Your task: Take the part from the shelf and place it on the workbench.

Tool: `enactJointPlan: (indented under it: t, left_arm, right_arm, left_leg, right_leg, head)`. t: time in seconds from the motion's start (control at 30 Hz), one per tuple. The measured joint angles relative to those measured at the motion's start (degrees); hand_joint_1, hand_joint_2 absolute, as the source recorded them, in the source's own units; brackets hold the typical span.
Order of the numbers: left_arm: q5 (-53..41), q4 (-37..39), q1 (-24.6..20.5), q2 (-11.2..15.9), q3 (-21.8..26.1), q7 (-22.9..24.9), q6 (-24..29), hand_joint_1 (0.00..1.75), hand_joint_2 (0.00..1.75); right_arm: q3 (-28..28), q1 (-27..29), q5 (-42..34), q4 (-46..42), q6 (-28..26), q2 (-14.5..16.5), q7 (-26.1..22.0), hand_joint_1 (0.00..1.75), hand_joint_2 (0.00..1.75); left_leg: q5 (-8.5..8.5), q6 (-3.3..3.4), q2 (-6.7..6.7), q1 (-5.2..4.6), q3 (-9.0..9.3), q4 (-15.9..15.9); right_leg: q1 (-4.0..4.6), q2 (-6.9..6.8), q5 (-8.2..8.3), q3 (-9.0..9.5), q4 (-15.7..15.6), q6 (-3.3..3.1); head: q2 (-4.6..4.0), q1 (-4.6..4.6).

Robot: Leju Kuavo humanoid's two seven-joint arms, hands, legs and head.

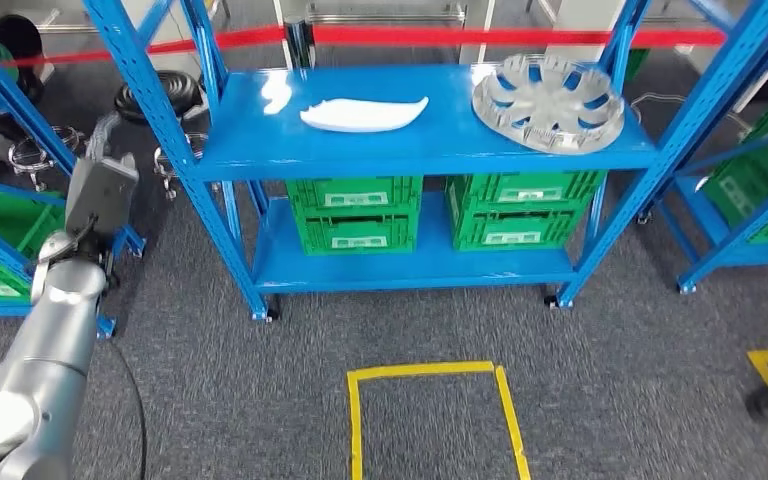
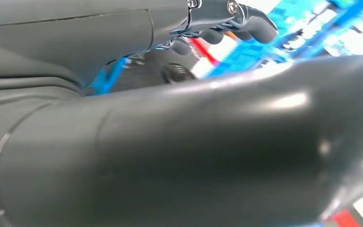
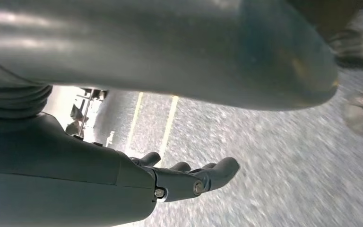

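A white curved part (image 1: 363, 114) lies flat on the top board of the blue shelf (image 1: 260, 140), centre-upper area of the head view, untouched by either hand. To its right on the same board, well apart, rests a round silver wheel cover (image 1: 548, 102). Below, on the lower board, two stacks of green crates (image 1: 355, 214) stand side by side.

The left hand (image 1: 100, 192) is raised at the left of the frame, well short of the part, in front of the shelf's left upright. In the left wrist view its fingers (image 2: 246, 19) are lightly curled with nothing between them. The right hand (image 3: 189, 179) hangs over grey carpet, fingers extended and loosely apart, holding nothing.

A yellow tape rectangle (image 1: 430, 400) marks the carpet at lower centre. A red barrier tape (image 1: 460, 36) runs across the top of the frame behind the shelf.
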Motion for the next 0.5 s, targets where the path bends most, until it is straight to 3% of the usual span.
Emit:
enactJointPlan:
  t: [0.03, 0.07, 0.13, 0.17, 0.2, 0.23, 0.3, 0.33, 0.37, 0.43, 0.5]
  left_arm:
    - [0.9, -1.0, 0.7, 0.0, -1.0, 0.1, -0.8, 0.00, 0.00]
    - [1.9, -2.1, 1.9, 0.1, -2.1, 0.0, -2.0, 0.00, 0.00]
    - [4.0, -4.9, 5.0, 0.1, -4.3, -0.1, -4.5, 0.00, 0.00]
    - [5.1, -6.6, 6.5, 0.2, -5.4, 0.0, -5.7, 0.00, 0.00]
    - [6.0, -8.2, 7.9, 0.3, -6.5, 0.2, -6.4, 0.00, 0.00]
    - [6.7, -9.9, 9.0, 0.4, -7.6, 0.4, -7.1, 0.00, 0.00]
    - [7.8, -13.0, 10.9, 1.0, -9.9, 0.8, -8.1, 0.00, 0.00]
    - [8.2, -14.4, 11.6, 1.3, -10.9, 1.0, -8.4, 0.00, 0.00]
    - [8.4, -15.5, 12.2, 1.6, -11.7, 1.2, -8.7, 0.00, 0.00]
    - [8.9, -17.7, 12.9, 1.8, -12.8, 1.3, -9.2, 0.00, 0.00]
    - [9.6, -19.9, 13.2, 2.0, -13.8, 1.0, -10.3, 0.00, 0.00]
  right_arm:
    - [0.0, -0.2, 0.0, 0.0, 0.0, 0.0, -0.1, 0.00, 0.00]
    - [-0.1, -0.2, 0.1, 0.0, 0.0, 0.0, -0.2, 0.00, 0.00]
    - [-0.2, -0.2, 0.1, 0.0, 0.0, 0.0, -0.3, 0.00, 0.00]
    - [-0.2, -0.1, 0.2, 0.0, 0.0, 0.0, -0.4, 0.00, 0.00]
    - [-0.2, 0.0, 0.3, 0.0, 0.0, 0.0, -0.4, 0.00, 0.00]
    - [-0.2, 0.1, 0.4, 0.0, 0.0, 0.0, -0.4, 0.00, 0.00]
    - [-0.3, 0.2, 0.6, 0.0, 0.0, 0.0, -0.3, 0.00, 0.00]
    - [-0.3, 0.2, 0.6, 0.1, 0.0, 0.1, -0.3, 0.00, 0.00]
    - [-0.3, 0.1, 0.7, 0.1, 0.0, 0.1, -0.2, 0.00, 0.00]
    - [-0.3, -0.1, 0.7, 0.2, 0.0, 0.1, -0.2, 0.00, 0.00]
    - [-0.3, -0.2, 0.7, 0.2, -0.1, 0.1, -0.1, 0.00, 0.00]
  left_leg:
    - [0.83, -0.35, 0.28, 0.08, -2.59, 3.7]
    - [0.33, -0.68, 0.53, 0.23, -5.05, 6.7]
    - [-4.27, -1.30, 0.70, 0.59, -9.11, 9.0]
    - [-6.61, -1.55, 0.75, 0.74, -10.59, 8.7]
    - [-7.56, -1.69, 0.82, 0.84, -11.57, 7.2]
    - [-6.51, -1.68, 0.89, 0.90, -12.07, 4.8]
    - [1.28, -1.03, 1.01, 0.77, -12.40, -2.1]
    - [4.56, -0.62, 1.00, 0.62, -12.47, -4.5]
    - [6.73, -0.23, 0.97, 0.47, -12.41, -6.0]
    - [6.89, 0.35, 0.81, 0.38, -11.75, -6.5]
    - [8.65, 1.06, 0.94, 0.74, -10.43, -7.6]
  right_leg:
    - [-0.24, 0.01, -0.59, 1.18, -0.4, -0.25]
    - [-0.41, 0.08, -1.37, 2.42, -0.8, -0.38]
    - [-0.79, 0.33, -3.07, 4.97, -1.2, -0.29]
    - [-0.97, 0.45, -4.03, 6.23, -1.3, -0.15]
    - [-1.12, 0.54, -5.01, 7.51, -1.4, -0.03]
    - [-1.23, 0.59, -5.98, 8.74, -1.4, 0.09]
    - [-1.28, 0.66, -7.83, 10.87, -1.3, 0.44]
    - [-1.25, 0.80, -8.66, 11.57, -1.3, 0.78]
    - [-1.22, 0.91, -9.50, 12.10, -1.3, 1.14]
    - [-1.10, 1.10, -10.72, 13.07, -1.7, 1.89]
    - [-1.03, 0.69, -11.64, 13.80, -1.1, 2.52]
  head:
    - [0.00, -0.08]
    - [0.00, -0.17]
    - [0.00, -0.16]
    - [0.00, -0.18]
    - [0.00, -0.19]
    - [0.00, -0.18]
    - [0.00, -0.16]
    - [0.00, -0.18]
    - [0.00, -0.18]
    - [0.00, -0.19]
    - [0.00, -0.12]
